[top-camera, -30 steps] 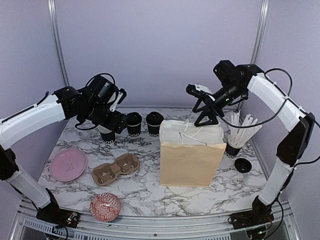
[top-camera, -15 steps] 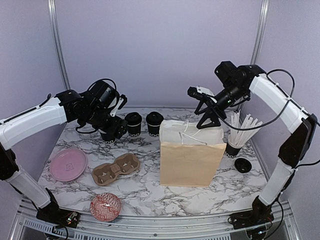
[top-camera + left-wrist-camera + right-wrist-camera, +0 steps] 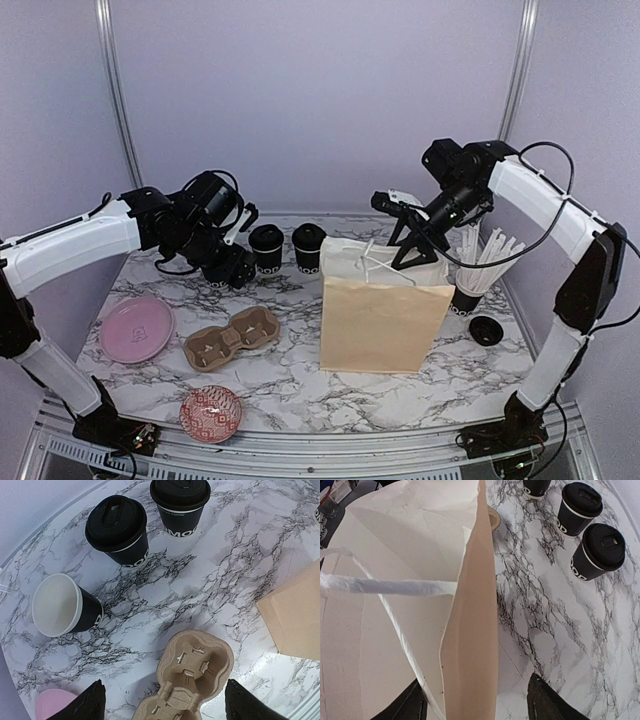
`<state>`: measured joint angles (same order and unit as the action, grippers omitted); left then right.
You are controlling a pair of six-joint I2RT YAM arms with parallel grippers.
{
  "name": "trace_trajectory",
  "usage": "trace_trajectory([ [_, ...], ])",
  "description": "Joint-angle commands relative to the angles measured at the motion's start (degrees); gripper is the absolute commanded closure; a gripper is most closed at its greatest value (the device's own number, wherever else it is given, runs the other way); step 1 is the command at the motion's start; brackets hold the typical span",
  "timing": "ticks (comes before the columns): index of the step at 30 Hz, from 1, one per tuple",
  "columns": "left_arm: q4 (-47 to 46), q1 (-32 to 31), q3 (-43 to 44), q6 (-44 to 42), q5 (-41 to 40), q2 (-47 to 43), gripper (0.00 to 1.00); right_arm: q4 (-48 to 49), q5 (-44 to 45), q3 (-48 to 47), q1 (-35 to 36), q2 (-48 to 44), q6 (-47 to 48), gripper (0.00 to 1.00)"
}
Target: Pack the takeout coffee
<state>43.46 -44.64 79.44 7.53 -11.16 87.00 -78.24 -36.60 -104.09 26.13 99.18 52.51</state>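
Hovering left of the paper bag (image 3: 380, 320), the left tool (image 3: 170, 702) had its jaws wide with nothing between them. On the marble worktop (image 3: 290, 385) below it, an uncovered coffee cup (image 3: 57, 605) stood farthest left of the bag. A lidded coffee cup (image 3: 117, 527) and a second lidded cup (image 3: 180, 500) stood side by side behind and left of the bag, the second nearer to it. A cardboard cup carrier (image 3: 232, 338) lay just left of the bag, with a pink plate (image 3: 136, 328) farther left. The right tool (image 3: 475, 700) was at the bag's open top, jaws apart astride one wall: one finger inside, one outside
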Motion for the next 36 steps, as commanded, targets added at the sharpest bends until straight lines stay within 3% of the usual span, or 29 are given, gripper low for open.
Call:
trace_trajectory([
  [1,1.08,-0.19,0.01,-0.15,1.32,1.42,0.17,-0.38,-3.26,-2.41,0.50,2.20,0.26,0.36],
  [4,1.03,-0.24,-0.06,0.06,2.11,1.91,0.18,-0.38,-4.68,-2.52,0.54,3.03,0.33,0.42],
  [9,1.03,-0.19,-0.31,0.07,2.82,2.38,0.19,-0.42,-5.58,-2.31,0.59,4.33,-0.25,0.71],
  [15,1.18,-0.52,-0.97,-1.10,4.50,1.95,0.24,-0.34,-5.02,-5.00,0.48,3.13,-1.68,0.84],
  [21,2.23,-1.39,-2.77,-0.55,4.62,3.14,0.29,-0.27,-4.10,-7.70,0.50,1.21,-3.85,0.92],
  [31,3.96,-5.36,-3.58,-3.66,4.31,3.66,0.30,2.44,-0.77,-5.83,0.50,-3.60,-7.35,0.93],
  [36,5.57,-5.37,-3.29,-4.61,4.49,6.28,0.39,3.61,2.11,-4.20,0.20,-5.56,-7.35,0.94],
])
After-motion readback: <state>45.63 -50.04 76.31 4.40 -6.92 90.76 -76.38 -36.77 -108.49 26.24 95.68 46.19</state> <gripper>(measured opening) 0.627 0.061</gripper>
